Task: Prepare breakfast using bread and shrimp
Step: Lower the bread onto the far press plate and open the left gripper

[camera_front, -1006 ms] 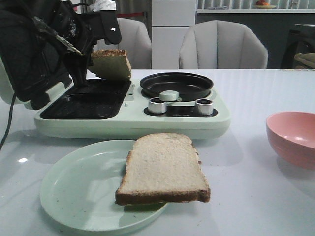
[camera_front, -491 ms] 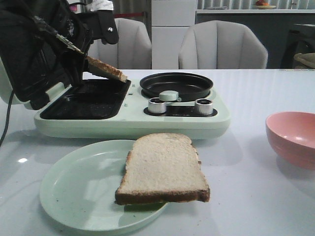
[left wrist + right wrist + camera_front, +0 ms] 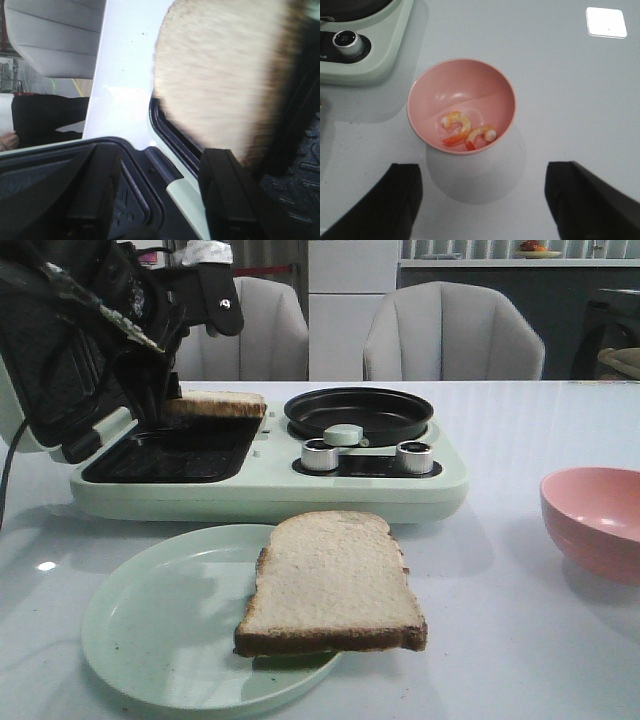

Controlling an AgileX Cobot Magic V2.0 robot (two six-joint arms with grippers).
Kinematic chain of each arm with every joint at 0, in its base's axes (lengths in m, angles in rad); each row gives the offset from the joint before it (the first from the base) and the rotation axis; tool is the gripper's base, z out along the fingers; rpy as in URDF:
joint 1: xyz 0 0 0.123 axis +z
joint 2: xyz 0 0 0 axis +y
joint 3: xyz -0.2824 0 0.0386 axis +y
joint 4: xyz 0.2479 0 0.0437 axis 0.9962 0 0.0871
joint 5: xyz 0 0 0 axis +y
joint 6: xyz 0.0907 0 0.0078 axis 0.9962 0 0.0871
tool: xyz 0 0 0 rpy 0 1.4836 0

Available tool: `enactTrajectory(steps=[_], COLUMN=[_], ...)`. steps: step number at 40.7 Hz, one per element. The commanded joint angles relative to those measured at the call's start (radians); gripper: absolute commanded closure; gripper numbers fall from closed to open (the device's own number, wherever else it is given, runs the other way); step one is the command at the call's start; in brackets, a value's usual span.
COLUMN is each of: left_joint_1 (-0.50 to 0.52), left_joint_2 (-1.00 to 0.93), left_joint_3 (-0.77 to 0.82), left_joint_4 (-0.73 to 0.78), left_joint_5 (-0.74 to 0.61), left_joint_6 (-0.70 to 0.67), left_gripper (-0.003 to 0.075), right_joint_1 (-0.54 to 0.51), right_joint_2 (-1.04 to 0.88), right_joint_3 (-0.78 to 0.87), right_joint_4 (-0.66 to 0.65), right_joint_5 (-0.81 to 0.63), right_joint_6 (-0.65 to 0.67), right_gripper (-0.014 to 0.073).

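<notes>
We saw one bread slice (image 3: 218, 404) level over dark grill tray (image 3: 170, 452) of pale green breakfast maker (image 3: 270, 495), left gripper (image 3: 160, 390) opening at its edge. Second bread slice (image 3: 332, 582) lay on green plate (image 3: 170, 620), overhanging rim. Only right wrist view showed two shrimp (image 3: 467, 131) in pink bowl (image 3: 461, 90); right gripper (image 3: 482, 200) above, jaws wide apart. We read no lettering. Table (image 3: 530, 440) open around bowl.

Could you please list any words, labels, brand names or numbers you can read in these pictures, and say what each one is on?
No text can be read.
Breakfast maker: the dark panel between its two silver knobs carries faint marks, too small and blurred to read.
At the edge of the right wrist view, marks beside the knob are cut off and illegible.
Bread, plate and pink bowl: none.
</notes>
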Motion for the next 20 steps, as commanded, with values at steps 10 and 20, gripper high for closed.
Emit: enactTrajectory(steps=[10,20], left_joint_1=[-0.019,-0.079], left_joint_2=[-0.211,-0.399], left_joint_3=[-0.01,0.056], left_joint_4=[-0.651,-0.991], left_joint_5=[0.098,0.215], left_joint_6=[0.328,0.373], left_gripper=[0.0316,0.0316], right_joint_1=[-0.002,-0.002], right_joint_2=[0.003,0.003], right_joint_3=[-0.038,-0.038], right_joint_4=[0.001,0.001], right_joint_5=[-0.066,-0.066], right_joint_6=[-0.009,-0.009], right_gripper=[-0.0016,-0.0016])
